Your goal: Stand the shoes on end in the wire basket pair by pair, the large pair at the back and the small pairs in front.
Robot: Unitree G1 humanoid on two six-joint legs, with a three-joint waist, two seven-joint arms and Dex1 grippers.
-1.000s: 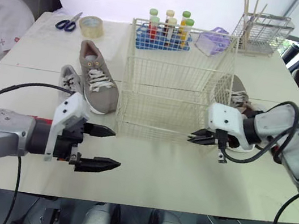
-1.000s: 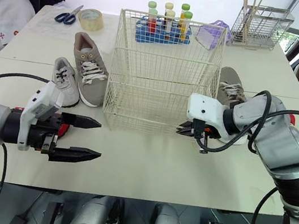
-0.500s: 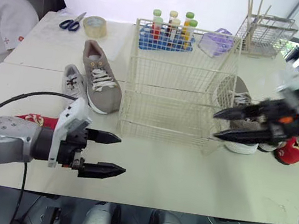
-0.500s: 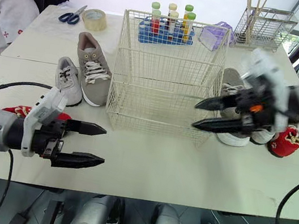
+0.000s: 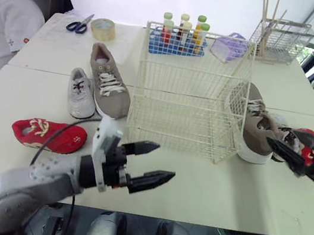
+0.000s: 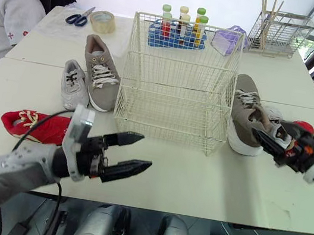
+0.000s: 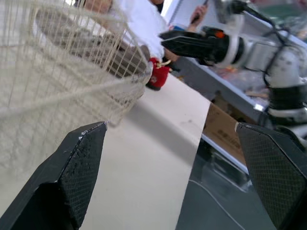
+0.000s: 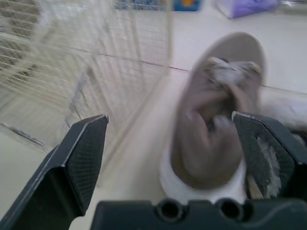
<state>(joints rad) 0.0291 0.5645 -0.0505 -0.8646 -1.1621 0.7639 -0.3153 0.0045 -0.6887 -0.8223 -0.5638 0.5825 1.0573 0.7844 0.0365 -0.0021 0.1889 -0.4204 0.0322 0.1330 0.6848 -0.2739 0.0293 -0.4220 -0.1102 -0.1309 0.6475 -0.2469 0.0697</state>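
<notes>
The empty wire basket (image 5: 190, 93) stands mid-table. Left of it lie a large grey shoe (image 5: 110, 81), a small grey shoe (image 5: 80, 92) and a red shoe (image 5: 48, 135). To its right lie the other large grey shoe (image 5: 253, 131), a small pale shoe (image 5: 289, 138) and a red shoe (image 5: 309, 136). My left gripper (image 5: 165, 161) hovers open and empty over the table in front of the basket. Also open and empty, my right gripper (image 5: 272, 147) points at the right-hand large grey shoe (image 8: 216, 120) from close by.
At the back stand a test-tube rack (image 5: 177, 33), a tape roll (image 5: 103, 27), scissors (image 5: 79, 23), a purple box (image 5: 229, 45) and a metal rack with sticks (image 5: 282, 33). A person sits at the left edge, and an arm shows at the right.
My right gripper has opened and swung right, from the basket's front to the right-hand grey shoe. My left gripper has moved right, to in front of the basket.
</notes>
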